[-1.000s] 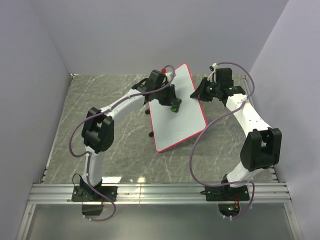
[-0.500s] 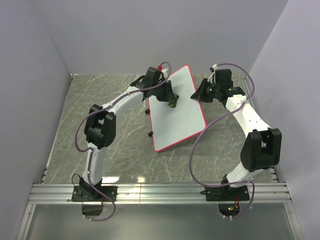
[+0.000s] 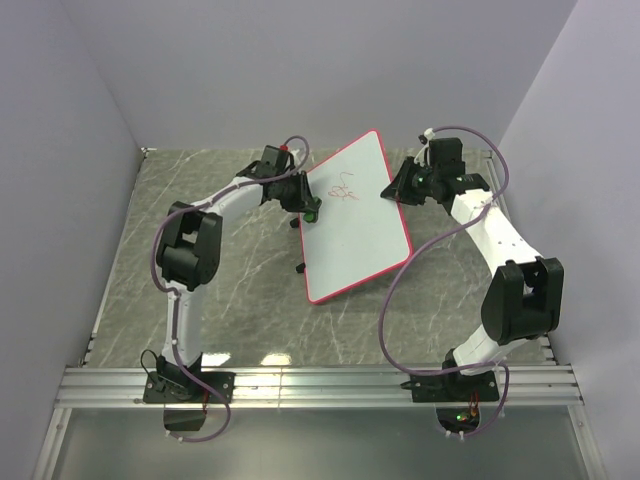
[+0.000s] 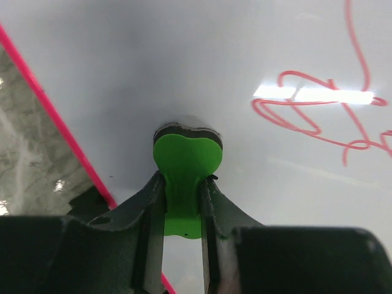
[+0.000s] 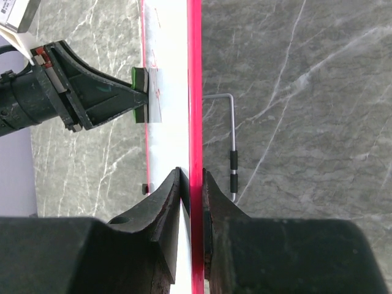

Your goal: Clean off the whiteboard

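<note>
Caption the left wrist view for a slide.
Left gripper presses a green eraser on the whiteboard; red scribbles lie to its right.

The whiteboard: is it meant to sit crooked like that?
It does look askew: the whiteboard stands tilted, turned diagonal to the table, with the right gripper pinching its red rim. That seems a deliberate hold. The one blemish is a red scribble, beside the green eraser that the left gripper holds against the board.

This looks like a robotics lab test cell. Plain pale walls [image 3: 320, 60] close in the grey marble-pattern counter [image 3: 240, 300] on three sides. At the counter's near edge, the left arm [image 3: 235, 200] and the right arm [image 3: 490, 230] are bolted to aluminium rails [image 3: 320, 385].
</note>
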